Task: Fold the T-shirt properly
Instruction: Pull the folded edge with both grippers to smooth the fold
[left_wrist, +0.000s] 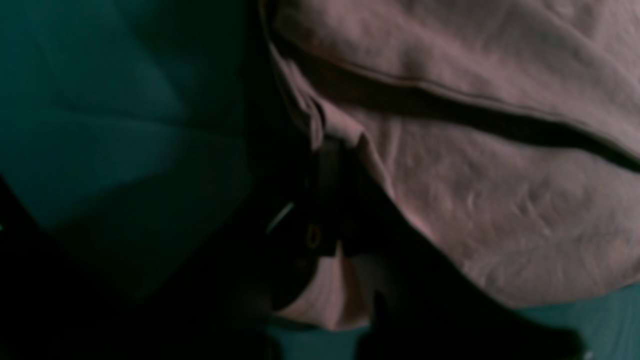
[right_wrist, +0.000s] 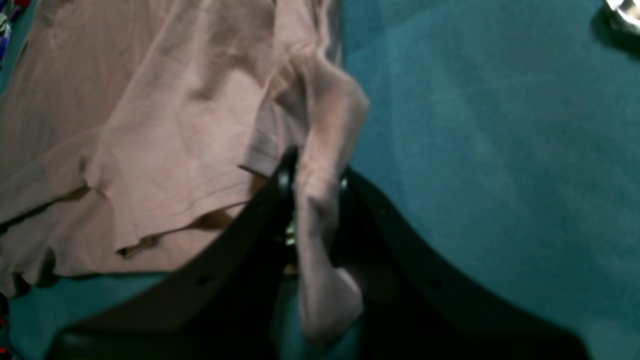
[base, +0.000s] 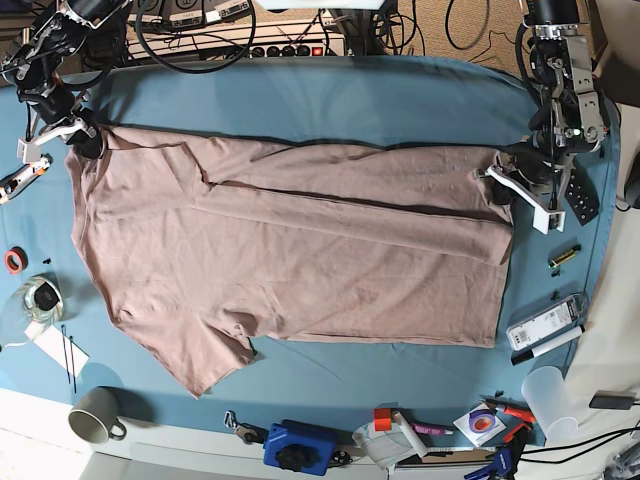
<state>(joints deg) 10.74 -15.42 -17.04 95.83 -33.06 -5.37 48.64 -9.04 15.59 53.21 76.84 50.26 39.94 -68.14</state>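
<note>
The dusty pink T-shirt (base: 300, 260) lies spread on the teal table cloth (base: 350, 100), neck end toward the base view's left. Its far edge is folded over along a long crease, and one sleeve (base: 200, 365) sticks out at the near left. My left gripper (base: 503, 185) is shut on the hem corner at the far right; its wrist view shows the dark fingers (left_wrist: 325, 200) pinching the T-shirt (left_wrist: 475, 200). My right gripper (base: 82, 140) is shut on the far left corner, with a bunched strip of the T-shirt (right_wrist: 320, 150) between the right gripper (right_wrist: 316, 170) fingers.
Around the shirt lie a mug (base: 95, 425), a tape roll (base: 14, 260), a blue tool (base: 300, 447), a plastic cup (base: 550, 400), a white box with markers (base: 545, 325) and a black remote (base: 582, 195). Cables and a power strip (base: 250, 45) run behind the table.
</note>
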